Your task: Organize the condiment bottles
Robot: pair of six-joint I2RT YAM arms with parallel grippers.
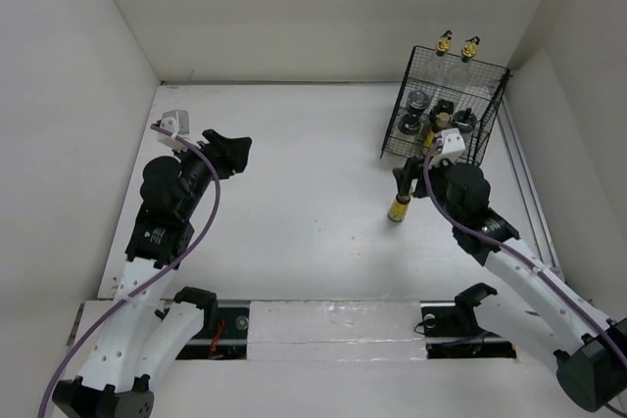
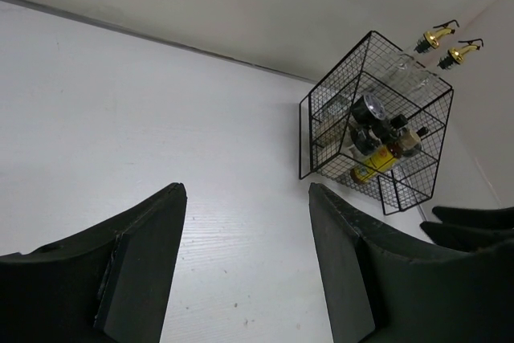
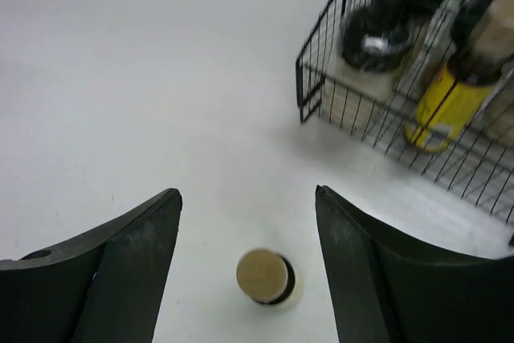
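Top external shows one yellow bottle point(image 1: 398, 209) near the rack point(image 1: 460, 58), two gold-pourer bottles point(image 1: 445, 43) inside; left fingers point(image 2: 136, 271) and right fingers point(image 3: 128, 263) released.

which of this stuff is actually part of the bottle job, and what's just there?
Job:
- loose yellow bottle, standing on the table outside the rack
- racked yellow bottle
- black-capped jars
- two glass bottles with gold pourers

Just there:
- black wire rack
- white table
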